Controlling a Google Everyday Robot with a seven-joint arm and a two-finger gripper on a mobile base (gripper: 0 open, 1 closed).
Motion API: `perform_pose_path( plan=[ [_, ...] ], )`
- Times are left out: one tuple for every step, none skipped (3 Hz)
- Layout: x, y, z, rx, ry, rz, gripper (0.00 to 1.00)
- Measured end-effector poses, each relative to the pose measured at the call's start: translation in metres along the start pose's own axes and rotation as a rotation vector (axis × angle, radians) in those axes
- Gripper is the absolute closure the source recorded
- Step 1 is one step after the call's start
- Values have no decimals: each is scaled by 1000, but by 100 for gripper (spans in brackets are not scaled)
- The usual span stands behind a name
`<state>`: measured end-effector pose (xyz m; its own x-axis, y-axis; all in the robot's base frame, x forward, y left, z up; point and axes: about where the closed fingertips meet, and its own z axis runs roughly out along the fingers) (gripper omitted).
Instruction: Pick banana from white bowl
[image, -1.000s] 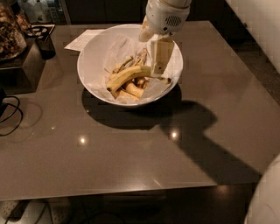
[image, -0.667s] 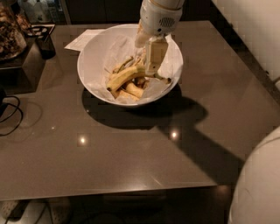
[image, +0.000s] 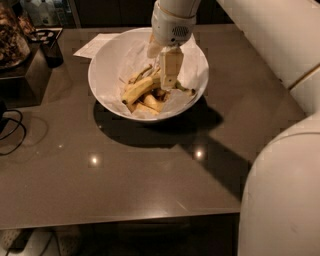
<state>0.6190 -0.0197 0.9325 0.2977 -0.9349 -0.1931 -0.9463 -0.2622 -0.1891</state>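
Camera view: arm enters from top, wrist vertical, gripper pointing down inside white bowl. Jaws apart, at banana upper end, contact unclear. Banana yellow, curved, lying diagonally on crinkled paper in bowl. Count: 1 bowl, 1 whole banana, several smaller pieces beneath. Bowl on table.

- Table: smooth dark brown top, semi-glossy, is reflecting small points of light.
- White bowl: smooth, glossy wall; ceramic or hard plastic, cannot tell.
- Paper lining: white, crinkled, matt, is lying inside the bowl.
- Banana: yellow skin, smooth, dull.
- Gripper: pale, matt, plastic-looking casing, is hanging inside the bowl over the banana.
- Arm shell: smooth white plastic, is showing a soft sheen.
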Motion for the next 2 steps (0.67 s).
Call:
perform_pose_path(
  plan=[
    [-5, -4, 14, -25, -5, -14, 32],
    [-8, -6, 25, -47, -11, -20, 41]
  ],
)
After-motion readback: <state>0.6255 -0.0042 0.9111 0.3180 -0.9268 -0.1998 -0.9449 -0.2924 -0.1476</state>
